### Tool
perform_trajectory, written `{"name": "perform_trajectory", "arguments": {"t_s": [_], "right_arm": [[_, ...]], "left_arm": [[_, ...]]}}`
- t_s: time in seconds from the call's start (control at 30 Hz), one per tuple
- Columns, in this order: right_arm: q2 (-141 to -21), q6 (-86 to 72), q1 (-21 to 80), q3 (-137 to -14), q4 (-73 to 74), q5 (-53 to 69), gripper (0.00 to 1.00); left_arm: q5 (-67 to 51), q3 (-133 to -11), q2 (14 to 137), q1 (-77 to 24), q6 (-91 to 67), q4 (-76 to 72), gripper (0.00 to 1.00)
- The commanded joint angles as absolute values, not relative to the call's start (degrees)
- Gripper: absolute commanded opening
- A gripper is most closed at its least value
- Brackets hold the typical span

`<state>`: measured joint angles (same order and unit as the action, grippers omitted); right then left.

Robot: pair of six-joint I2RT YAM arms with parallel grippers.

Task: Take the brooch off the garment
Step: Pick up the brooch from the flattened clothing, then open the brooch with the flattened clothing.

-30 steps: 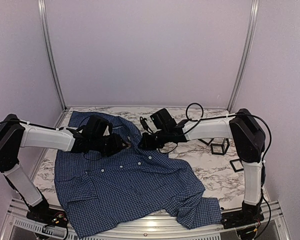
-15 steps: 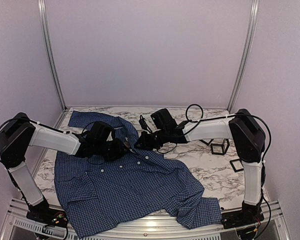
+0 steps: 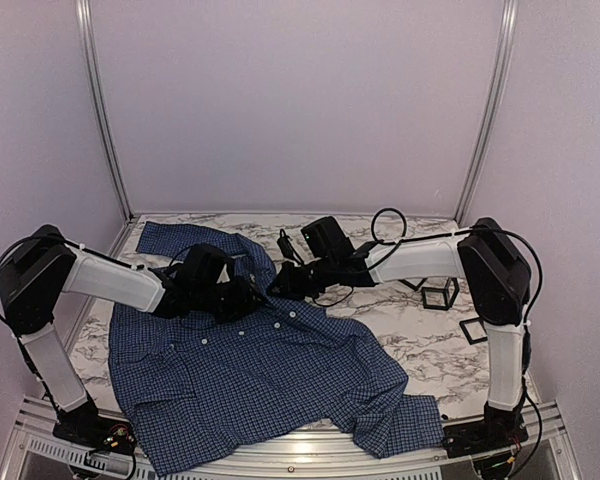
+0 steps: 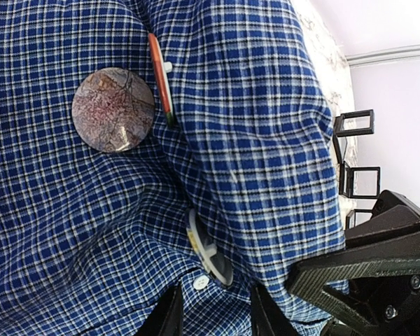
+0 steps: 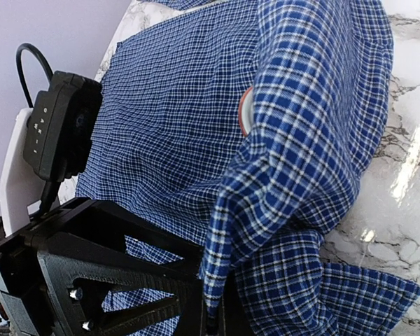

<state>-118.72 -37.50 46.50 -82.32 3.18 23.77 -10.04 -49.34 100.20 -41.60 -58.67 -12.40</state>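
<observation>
The dark blue checked shirt (image 3: pixel 270 375) lies spread on the marble table. My right gripper (image 3: pixel 280 285) is shut on the shirt's front edge (image 5: pixel 217 280) and holds that fold lifted. Under the fold sits the brooch (image 4: pixel 208 248), a small pale disc with an orange-yellow rim, seen edge-on and half hidden. Its orange rim also peeks out in the right wrist view (image 5: pixel 244 110). My left gripper (image 4: pixel 215 316) is open, its fingers (image 4: pixel 169 315) just short of the brooch, beside a white button (image 4: pixel 201 282). In the top view the left gripper (image 3: pixel 246 296) is close to the right one.
A round reddish marbled disc (image 4: pixel 113 110) and a thin orange edge-on piece (image 4: pixel 161 77) also sit on the shirt. Small black frames (image 3: pixel 440 295) stand on the table at the right, another (image 3: pixel 475 330) lies nearer. The shirt hem hangs over the near edge.
My left arm has lowered and moved right along the shirt, bringing its gripper close to the right gripper. The right gripper has held its place on the fold.
</observation>
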Motion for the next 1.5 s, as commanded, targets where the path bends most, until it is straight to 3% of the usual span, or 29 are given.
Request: {"name": "perform_trajectory", "arguments": {"t_s": [0.0, 0.6, 0.93, 1.47], "right_arm": [[-118.52, -38.29, 47.20, -83.36, 1.46, 24.51, 0.00], [-119.00, -38.79, 47.55, -85.76, 2.64, 24.80, 0.00], [-118.83, -37.81, 47.64, -85.56, 4.28, 22.80, 0.00], [-115.46, -29.73, 47.98, -83.68, 11.96, 8.00, 0.00]], "left_arm": [[-9.43, -48.99, 100.59, -42.79, -59.46, -13.84, 0.34], [-5.57, -50.36, 103.28, -44.19, -60.52, -15.12, 0.24], [-2.08, -51.71, 100.25, -44.18, -56.13, -9.47, 0.00], [-10.57, -52.41, 94.76, -44.07, -41.70, -1.66, 0.00]]}}
